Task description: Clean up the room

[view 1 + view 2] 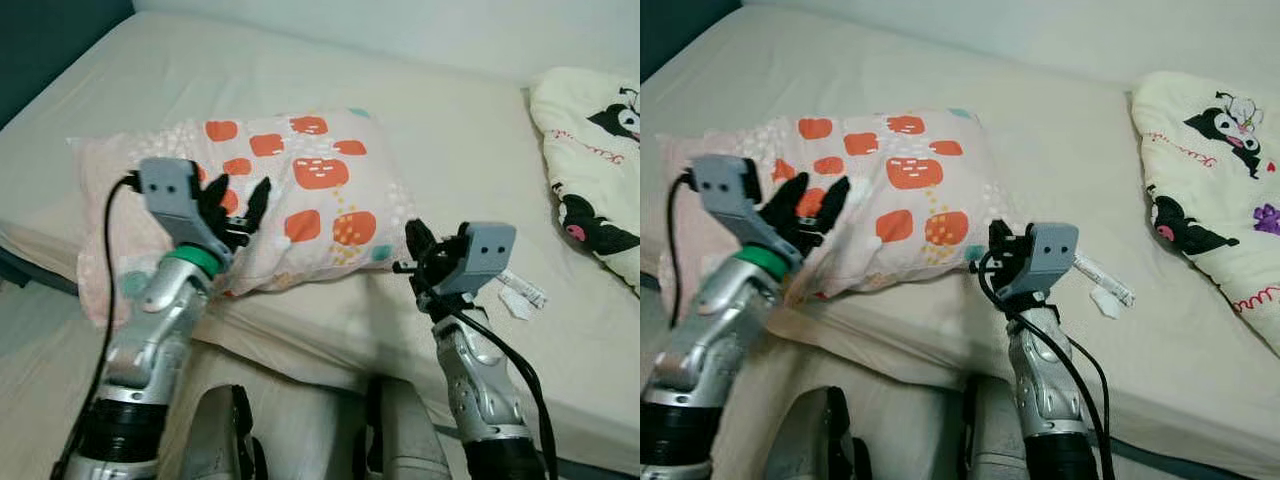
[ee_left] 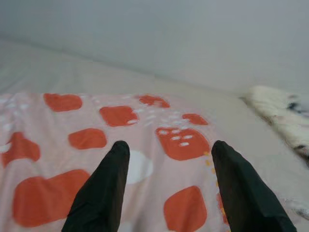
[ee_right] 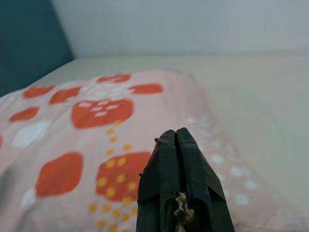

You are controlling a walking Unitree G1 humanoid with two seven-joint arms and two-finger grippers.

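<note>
— Looking for the soft pink pillow with orange squares (image 1: pixel 300 190)? It lies on the beige bed (image 1: pixel 440 130).
— Left gripper (image 1: pixel 232 203) hovers over it, fingers spread. Right gripper (image 1: pixel 418 243), pressed together, sits beside its corner.

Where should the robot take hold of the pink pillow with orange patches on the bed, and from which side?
Probably the near edge of the pink pillow with orange patches, approached from the robot's side of the beige bed. That edge overhangs the mattress slightly and is soft enough to pinch. The left gripper, jaws open, already hovers there; the right gripper, jaws shut, is beside the pillow's right corner.
</note>
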